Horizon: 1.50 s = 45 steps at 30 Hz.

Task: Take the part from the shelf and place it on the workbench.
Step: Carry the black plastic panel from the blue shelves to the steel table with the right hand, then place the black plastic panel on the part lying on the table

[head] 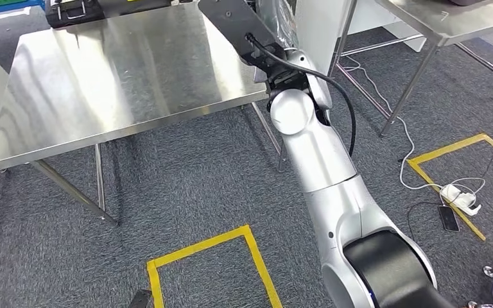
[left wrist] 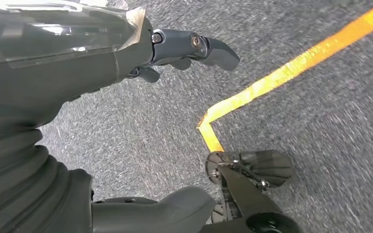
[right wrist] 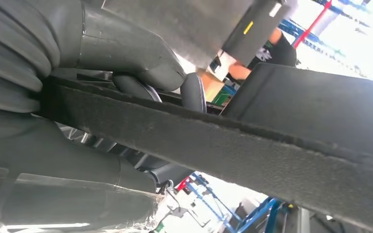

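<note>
Here the right hand's fingers (right wrist: 141,87) grip the dark part (right wrist: 252,145) beside the steel workbench (head: 103,83); left fingers (left wrist: 209,48) spread.

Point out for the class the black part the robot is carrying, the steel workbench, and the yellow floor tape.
black part (head: 228,22), head view, on its flat face above the right hand.
steel workbench (head: 115,77), head view, on the bare shiny top.
yellow floor tape (head: 199,246), head view, on the far strip of the marked box.

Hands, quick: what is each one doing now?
Left hand: open, holding nothing, above the carpet.
Right hand: gripping the flat black part.
</note>
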Each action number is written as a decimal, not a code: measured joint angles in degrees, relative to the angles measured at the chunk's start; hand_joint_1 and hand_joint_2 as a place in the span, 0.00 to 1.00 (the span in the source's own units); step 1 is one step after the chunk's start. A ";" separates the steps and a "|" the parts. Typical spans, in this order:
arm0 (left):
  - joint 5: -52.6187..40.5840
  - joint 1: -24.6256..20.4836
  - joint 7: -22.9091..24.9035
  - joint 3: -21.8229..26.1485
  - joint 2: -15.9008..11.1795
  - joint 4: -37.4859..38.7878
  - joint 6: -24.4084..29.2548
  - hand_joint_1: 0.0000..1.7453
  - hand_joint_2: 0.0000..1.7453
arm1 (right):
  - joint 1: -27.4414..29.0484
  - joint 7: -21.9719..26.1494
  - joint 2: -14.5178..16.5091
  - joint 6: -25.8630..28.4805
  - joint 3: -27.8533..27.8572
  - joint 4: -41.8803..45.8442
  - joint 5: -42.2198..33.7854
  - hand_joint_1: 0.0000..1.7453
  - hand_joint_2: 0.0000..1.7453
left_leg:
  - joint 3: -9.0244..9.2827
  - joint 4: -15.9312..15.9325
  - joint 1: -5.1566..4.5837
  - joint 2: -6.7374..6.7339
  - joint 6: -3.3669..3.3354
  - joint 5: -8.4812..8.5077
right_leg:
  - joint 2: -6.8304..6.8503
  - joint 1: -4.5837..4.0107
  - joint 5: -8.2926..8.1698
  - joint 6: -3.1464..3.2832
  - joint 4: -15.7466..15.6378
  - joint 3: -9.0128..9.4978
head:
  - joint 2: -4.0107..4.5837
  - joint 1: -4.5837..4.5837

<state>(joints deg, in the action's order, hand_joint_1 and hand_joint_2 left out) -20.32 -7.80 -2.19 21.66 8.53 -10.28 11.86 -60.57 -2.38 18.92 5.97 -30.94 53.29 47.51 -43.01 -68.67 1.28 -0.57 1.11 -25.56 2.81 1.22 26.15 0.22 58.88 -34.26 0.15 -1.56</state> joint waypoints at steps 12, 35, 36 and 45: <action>-0.04 -0.33 -1.44 0.02 -0.06 -0.41 -0.17 0.00 1.00 | 1.13 0.32 -2.28 -1.20 -0.28 1.73 0.73 1.00 1.00 | 5.96 10.64 -0.49 2.04 -3.14 3.04 | -2.32 -0.67 7.14 -1.35 14.85 -6.52 | 0.00 0.69; 0.80 0.17 -1.99 0.23 -0.36 -0.45 0.06 0.00 1.00 | 2.13 4.34 -3.05 -1.73 0.45 1.62 -2.24 1.00 1.00 | 6.22 10.54 -0.64 4.43 -1.81 2.46 | -4.14 -0.55 -0.83 -1.63 -0.10 -1.05 | 0.00 0.79; 0.80 0.17 -1.99 0.24 -0.36 -0.45 0.06 0.00 1.00 | 2.13 4.34 -3.05 -1.73 0.45 1.62 -2.24 1.00 1.00 | 6.21 10.54 -0.66 4.43 -1.77 2.45 | -4.14 -0.54 -0.83 -1.63 -0.10 -1.05 | 0.00 0.80; 0.89 0.22 -1.75 0.62 -0.38 -0.45 0.19 0.00 1.00 | 1.98 5.34 -3.03 -1.16 0.45 1.14 -2.06 1.00 1.00 | 6.16 10.48 -1.02 4.44 -1.76 2.45 | -4.12 -0.29 -0.84 -1.64 -0.14 -1.00 | 0.00 0.81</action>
<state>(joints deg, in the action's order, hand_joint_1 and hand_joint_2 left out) -19.44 -7.58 -3.94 22.28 8.15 -10.73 12.04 -58.59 2.96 15.88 4.80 -30.49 54.42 45.44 -36.86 -58.19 0.26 3.87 -0.65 -23.11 -1.31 0.93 25.31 -1.43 58.75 -35.26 0.15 -0.75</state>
